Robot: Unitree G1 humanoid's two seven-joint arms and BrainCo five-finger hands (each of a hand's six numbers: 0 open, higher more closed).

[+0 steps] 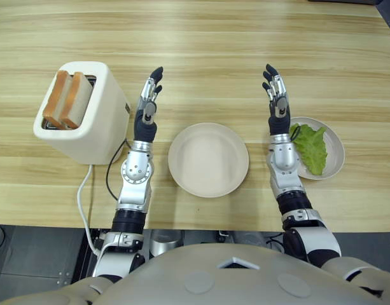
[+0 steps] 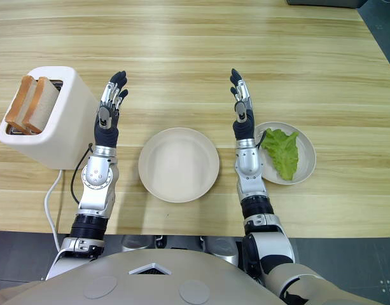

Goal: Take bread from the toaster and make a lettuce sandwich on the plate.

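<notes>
Two toasted bread slices (image 1: 67, 98) stand upright in the slots of the cream toaster (image 1: 96, 130) at the left of the frame, their tops clear of the slots. The left hand (image 1: 149, 105) hovers just right of the toaster, fingers straight and holding nothing. It is plainly the nearer hand, and the bread lies to its left at about the same height in the frame. The slices' long edges run up the frame, roughly parallel to that hand's fingers. The right hand (image 1: 277, 101), also straight-fingered and empty, sits right of centre, beside the small dish (image 1: 334, 143) holding the lettuce leaf (image 1: 311, 147). The empty plate (image 1: 208, 159) lies between the forearms on the wooden tabletop (image 1: 214, 51). No sandwich has been started — the first reach probably goes sideways, left hand to bread.
</notes>
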